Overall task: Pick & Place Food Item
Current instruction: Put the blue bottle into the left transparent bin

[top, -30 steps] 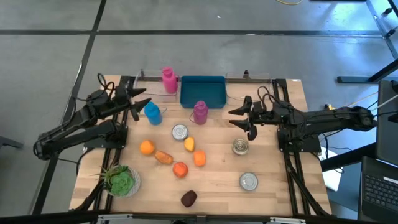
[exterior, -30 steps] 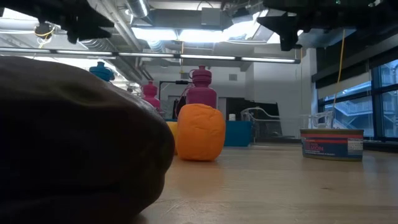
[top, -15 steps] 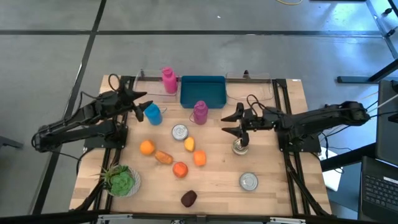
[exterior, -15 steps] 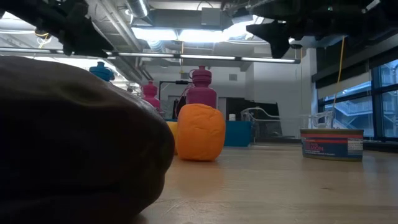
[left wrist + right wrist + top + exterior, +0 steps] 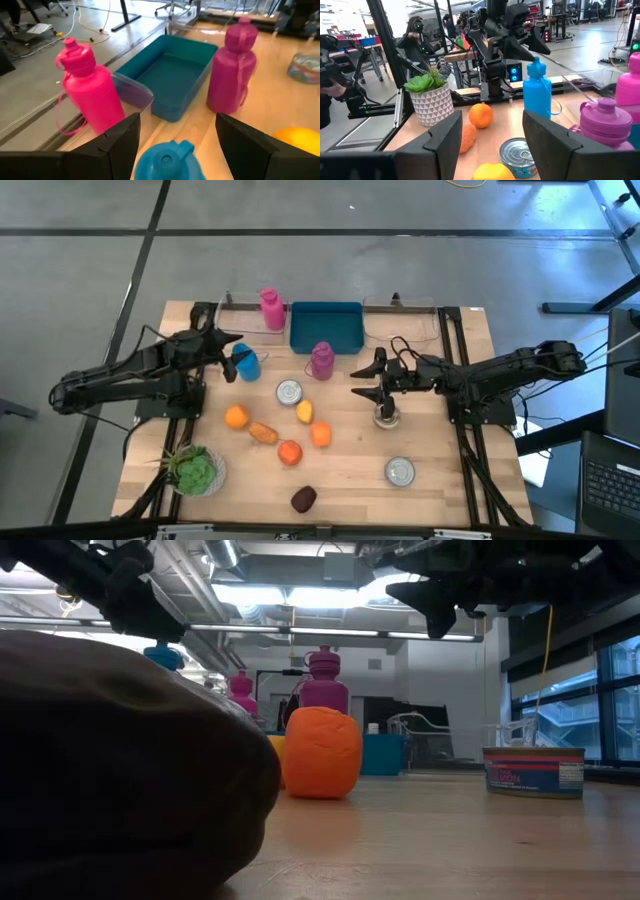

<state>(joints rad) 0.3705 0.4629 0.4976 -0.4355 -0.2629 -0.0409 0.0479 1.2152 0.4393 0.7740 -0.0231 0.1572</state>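
Several food items lie mid-table: an orange [image 5: 235, 417], a carrot-like piece [image 5: 263, 433], a yellow piece [image 5: 304, 412], two orange pieces [image 5: 290, 452] [image 5: 320, 434] and a dark purple piece [image 5: 303, 498] that fills the low view's foreground [image 5: 120, 770]. A teal bin [image 5: 326, 327] sits at the far edge. My left gripper [image 5: 232, 358] is open and hovers with its fingers either side of the blue bottle's cap [image 5: 165, 159]. My right gripper [image 5: 362, 377] is open, in the air beside a small tin [image 5: 386, 415], pointing toward the table's left.
A pink bottle [image 5: 270, 310], a purple bottle [image 5: 321, 361] and the blue bottle [image 5: 245, 362] stand near the bin. Two other tins [image 5: 289, 392] [image 5: 400, 471] and a potted plant [image 5: 193, 470] are also on the table. Bare wood shows at the near right corner.
My left gripper has moved down toward the blue bottle. My right gripper has travelled toward the table's left, out over the middle, and dropped a little. Both stay open. No object has moved.
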